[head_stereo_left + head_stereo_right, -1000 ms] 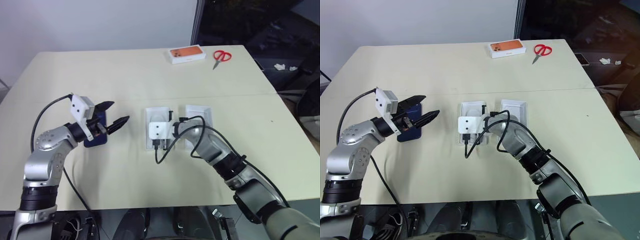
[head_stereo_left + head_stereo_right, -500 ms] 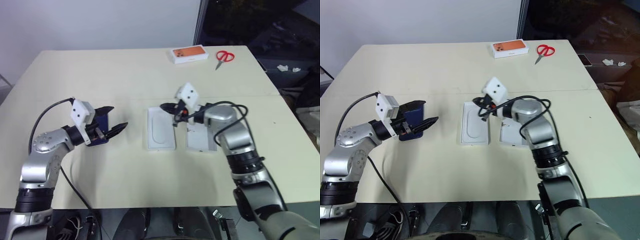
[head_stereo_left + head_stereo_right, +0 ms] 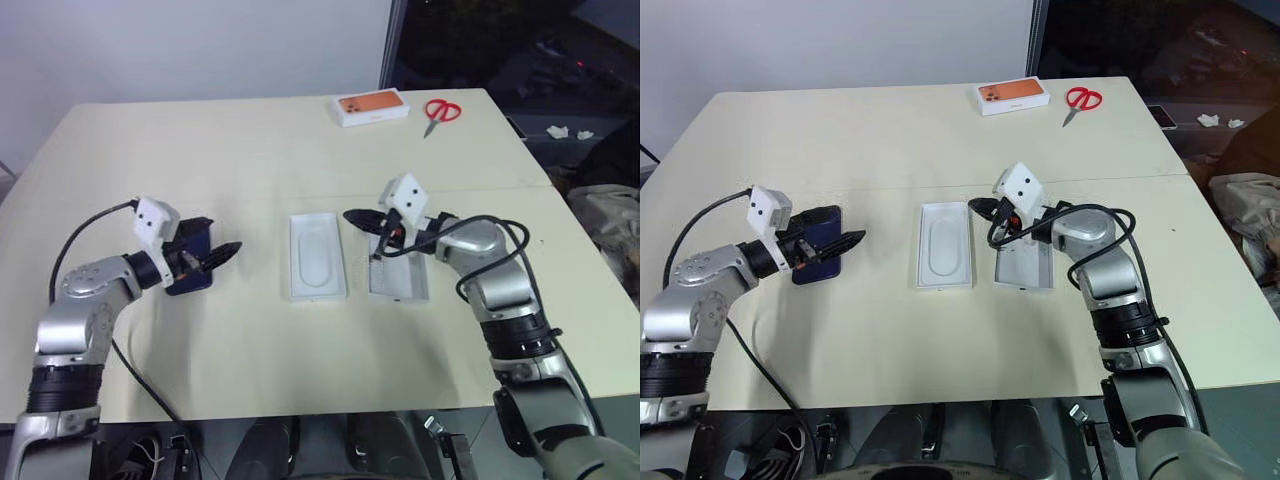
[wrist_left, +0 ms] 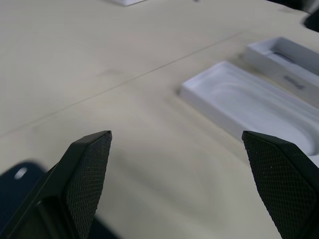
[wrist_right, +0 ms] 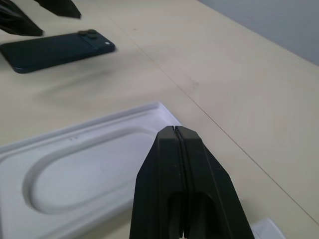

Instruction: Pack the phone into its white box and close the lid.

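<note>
Overhead, the phone (image 3: 193, 270) lies flat on the table (image 3: 250, 150) under the left gripper (image 3: 215, 255), fingers spread. Just beside the insert (image 3: 317, 255) sits the white box (image 3: 398, 278) (right gripper (image 3: 358, 217) above it). Right wrist view: fingers (image 5: 169, 164) pressed together, empty.

Both arms are built of rounded silver-grey metal segments joined by black collars. A small white box-shaped camera housing sits on each wrist, and a loose black cable loops from each housing back along the arm. The left claw (image 3: 208, 258) and the right claw (image 3: 360, 217) each have two tapered black fingers (image 4: 89, 169), their inner faces covered in fine cross-hatched grip texture.
</note>
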Available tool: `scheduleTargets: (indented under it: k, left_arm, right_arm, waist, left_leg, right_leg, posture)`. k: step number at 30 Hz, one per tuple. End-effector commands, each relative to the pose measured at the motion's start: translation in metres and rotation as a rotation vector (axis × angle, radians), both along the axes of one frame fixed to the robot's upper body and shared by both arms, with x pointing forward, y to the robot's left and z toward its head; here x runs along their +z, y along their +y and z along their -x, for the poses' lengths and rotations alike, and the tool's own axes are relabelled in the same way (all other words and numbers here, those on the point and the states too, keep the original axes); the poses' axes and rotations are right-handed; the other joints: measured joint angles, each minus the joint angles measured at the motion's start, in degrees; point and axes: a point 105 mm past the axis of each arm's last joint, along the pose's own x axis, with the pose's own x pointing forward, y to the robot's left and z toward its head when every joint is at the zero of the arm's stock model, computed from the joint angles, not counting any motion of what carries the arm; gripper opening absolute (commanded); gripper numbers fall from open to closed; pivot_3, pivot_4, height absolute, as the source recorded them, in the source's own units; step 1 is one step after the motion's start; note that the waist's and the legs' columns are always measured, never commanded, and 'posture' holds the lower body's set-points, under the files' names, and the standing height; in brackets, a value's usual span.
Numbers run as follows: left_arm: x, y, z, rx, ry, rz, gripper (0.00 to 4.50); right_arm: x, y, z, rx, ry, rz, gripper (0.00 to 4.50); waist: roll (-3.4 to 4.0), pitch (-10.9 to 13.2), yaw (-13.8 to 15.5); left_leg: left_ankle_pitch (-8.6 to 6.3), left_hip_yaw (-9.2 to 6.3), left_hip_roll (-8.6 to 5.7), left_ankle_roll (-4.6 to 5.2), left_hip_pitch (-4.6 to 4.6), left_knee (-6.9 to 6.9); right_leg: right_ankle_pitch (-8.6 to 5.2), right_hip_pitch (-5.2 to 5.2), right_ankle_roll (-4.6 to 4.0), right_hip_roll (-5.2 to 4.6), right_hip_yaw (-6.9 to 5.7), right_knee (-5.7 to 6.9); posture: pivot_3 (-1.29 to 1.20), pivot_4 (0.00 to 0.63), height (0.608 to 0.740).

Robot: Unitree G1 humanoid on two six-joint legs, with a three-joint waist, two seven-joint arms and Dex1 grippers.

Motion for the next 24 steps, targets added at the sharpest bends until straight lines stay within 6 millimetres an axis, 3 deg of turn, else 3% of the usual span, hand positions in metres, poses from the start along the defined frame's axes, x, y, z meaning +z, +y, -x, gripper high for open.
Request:
scheduleTargets:
  k: [1,4,6,9,12,16,20,24]
  left_arm:
    - [0.018,0.014,-0.002,0.051,-0.013,0.045,4.42]
    - [0.018,0.022,0.0,0.06,0.012,0.077,4.42]
    - [0.014,0.039,-0.003,0.118,0.046,0.126,4.42]
    - [0.011,0.072,-0.006,0.223,0.114,0.222,4.42]
    - [0.001,0.091,-0.006,0.293,0.233,0.269,4.42]
    - [-0.014,0.1,-0.002,0.319,0.335,0.264,4.42]
    - [-0.028,0.11,0.004,0.38,0.458,0.304,4.42]
    - [-0.042,0.103,0.01,0.352,0.583,0.374,4.42]
  right_arm:
    - [0.018,0.016,0.008,0.075,-0.061,-0.031,0.02]
    - [0.013,0.025,0.012,0.113,-0.062,-0.009,0.02]
    - [0.004,0.039,0.011,0.132,-0.066,0.024,0.02]
    - [-0.004,0.075,0.0,0.14,-0.116,0.083,0.02]
    - [-0.006,0.115,-0.007,0.163,-0.18,0.13,0.02]
    - [-0.015,0.146,-0.011,0.185,-0.195,0.156,0.02]
    - [-0.031,0.169,-0.002,0.231,-0.214,0.2,0.02]
    - [-0.048,0.183,0.006,0.232,-0.176,0.219,0.02]
  waist:
    - [0.0,0.0,0.0]
    - [-0.01,0.0,0.0]
    - [-0.01,0.0,-0.1]
    - [-0.01,0.0,-0.6]
    - [-0.03,0.0,-1.5]
    - [-0.09,0.0,-1.6]
    - [-0.27,-0.1,-1.5]
    - [-0.3,-0.1,-1.8]
  left_leg:
    - [0.0,0.0,0.0,-0.01,0.0,0.01]
    - [0.01,0.0,-0.01,-0.01,0.0,0.02]
    - [0.02,0.0,-0.01,-0.04,0.0,0.02]
    - [0.04,0.02,0.02,-0.07,0.02,0.01]
    - [0.25,0.0,0.03,-0.43,0.01,-0.01]
    - [0.25,0.0,-0.01,-0.44,0.0,-0.05]
    - [0.23,0.0,-0.09,-0.39,-0.02,0.01]
    - [0.24,0.0,-0.08,-0.41,-0.02,0.02]
  right_leg:
    - [0.0,0.0,0.0,0.0,0.0,0.0]
    - [0.0,0.01,0.0,-0.01,0.0,0.0]
    - [0.0,0.01,0.0,-0.01,0.0,0.0]
    - [0.0,-0.04,0.0,0.02,0.02,0.05]
    - [0.0,-0.15,0.0,0.06,0.03,0.22]
    - [0.0,-0.16,-0.01,0.05,0.09,0.21]
    - [0.01,-0.12,-0.02,0.03,0.11,0.15]
    - [0.01,-0.19,-0.02,0.05,0.15,0.27]
  posture:
    - [0.0,0.15,0.74]
    - [0.0,0.15,0.74]
    - [0.0,0.15,0.74]
    - [0.0,0.15,0.74]
    - [0.0,0.15,0.74]
    - [0.0,0.15,0.74]
    - [0.0,0.15,0.74]
    - [0.0,0.15,0.74]
